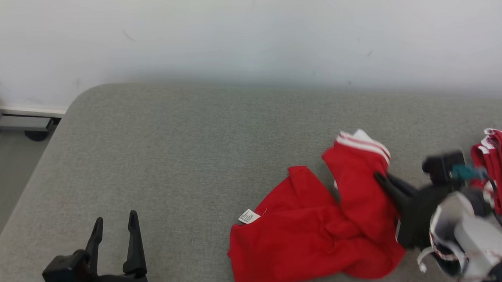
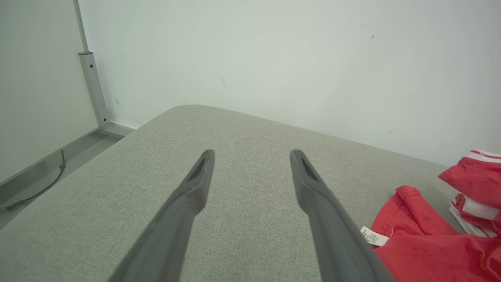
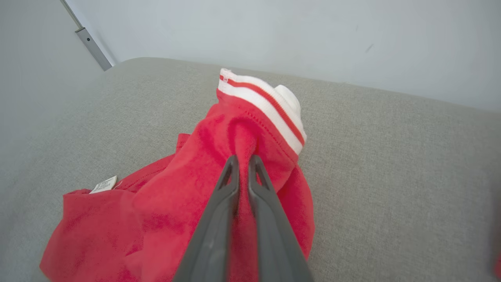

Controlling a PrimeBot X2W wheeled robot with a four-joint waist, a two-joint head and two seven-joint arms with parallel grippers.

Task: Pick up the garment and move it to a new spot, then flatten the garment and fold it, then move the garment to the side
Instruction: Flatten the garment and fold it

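Firmly pinched garment in right claw, left claw spread — right arm moving fast.

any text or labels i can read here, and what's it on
tag sewn on the red garment: several printed lines, too small and blurred to read in all three views.
No other words, brands, numbers or signs can be read.

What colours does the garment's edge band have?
The band is white with a red stripe; right wrist view.
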